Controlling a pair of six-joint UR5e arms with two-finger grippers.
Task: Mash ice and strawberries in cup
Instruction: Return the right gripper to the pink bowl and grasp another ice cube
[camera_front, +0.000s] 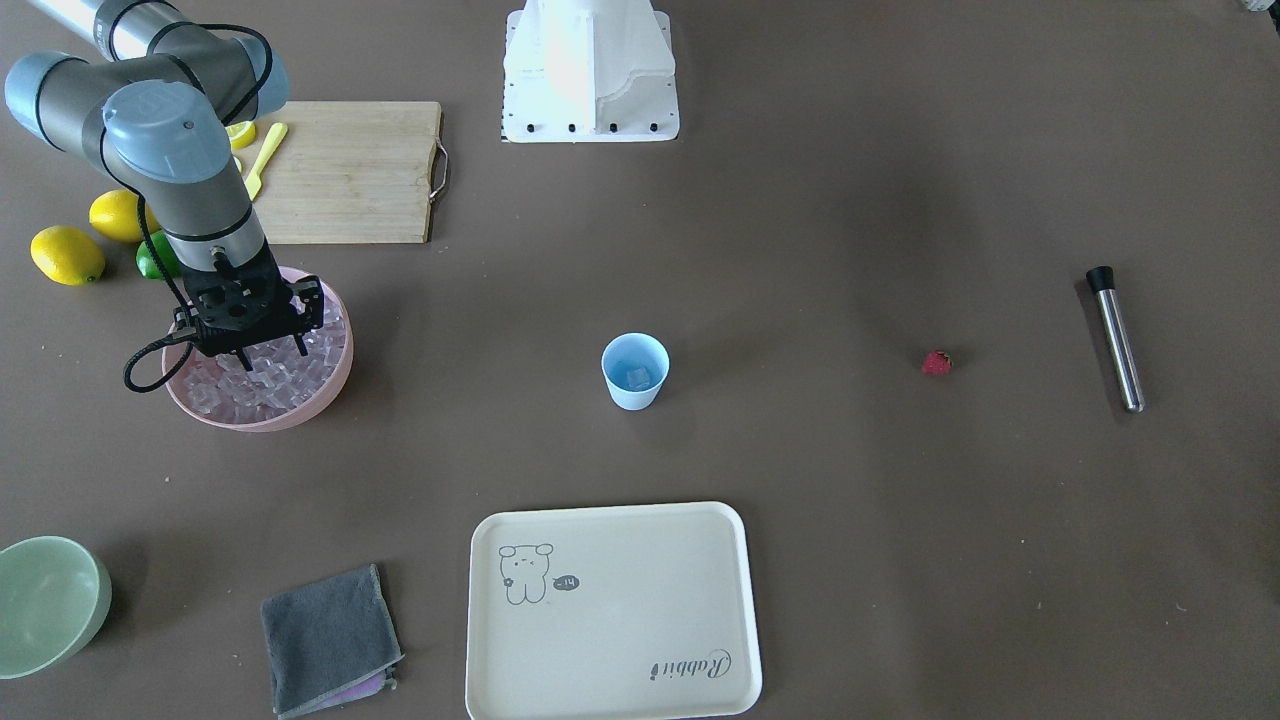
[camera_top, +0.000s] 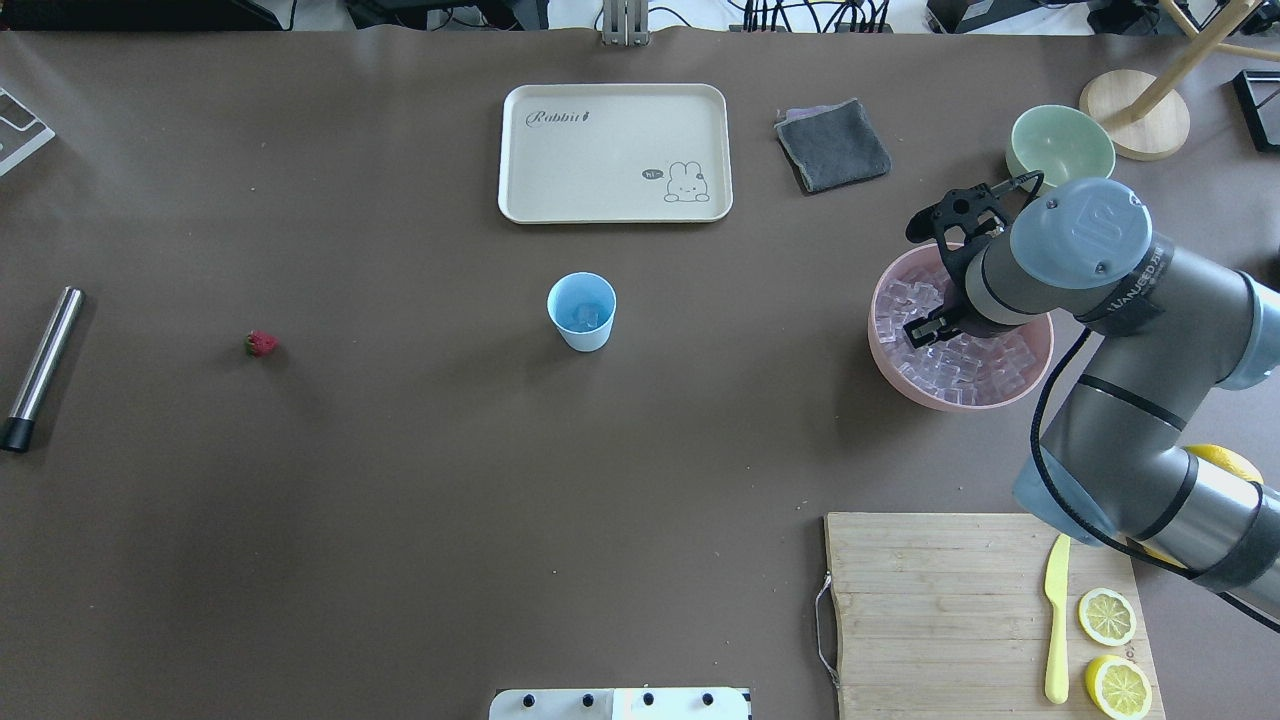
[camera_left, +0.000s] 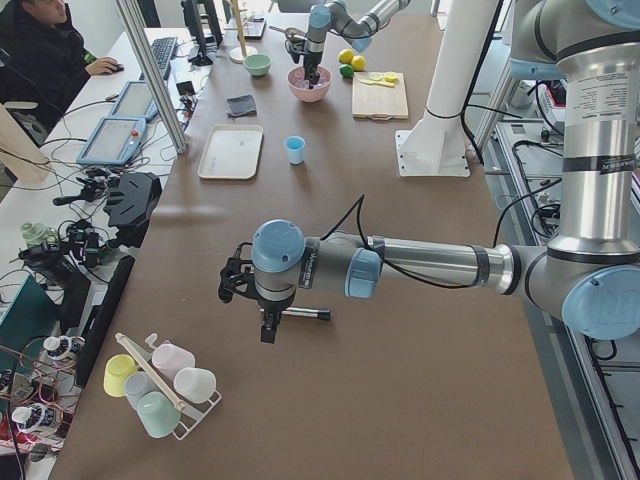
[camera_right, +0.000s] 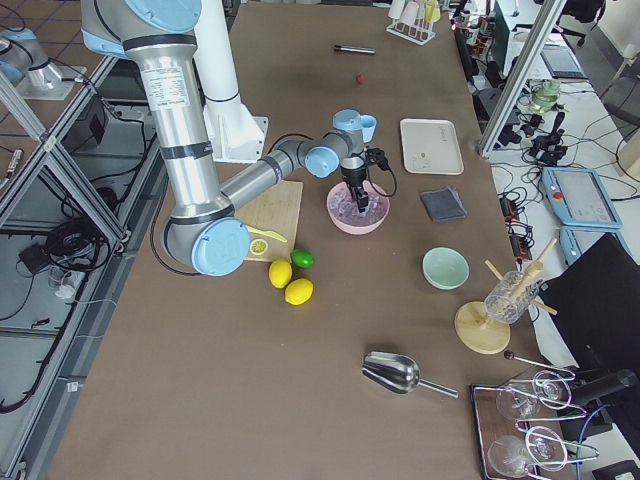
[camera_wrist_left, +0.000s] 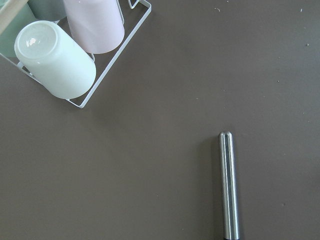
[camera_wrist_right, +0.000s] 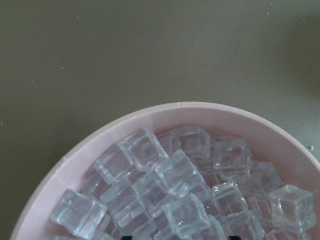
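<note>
The light-blue cup (camera_front: 635, 372) stands upright mid-table with one ice cube in it; it also shows in the overhead view (camera_top: 581, 311). The ice (camera_front: 262, 385) fills a pink bowl (camera_front: 258, 422). My right gripper (camera_front: 272, 352) is open, fingertips down at the ice pile, which fills the lower part of the right wrist view (camera_wrist_right: 170, 185). The strawberry (camera_front: 936, 362) lies alone on the table, far from the cup. My left gripper (camera_left: 266, 328) shows only in the left side view, above a steel muddler (camera_wrist_left: 229, 185); I cannot tell whether it is open or shut.
A cream tray (camera_front: 610, 610), a grey cloth (camera_front: 330, 640) and a pale green bowl (camera_front: 45, 605) sit along the operators' side. A cutting board (camera_front: 350, 170), lemons (camera_front: 67, 255) and a yellow knife are behind the pink bowl. A cup rack (camera_wrist_left: 55, 57) stands near the muddler.
</note>
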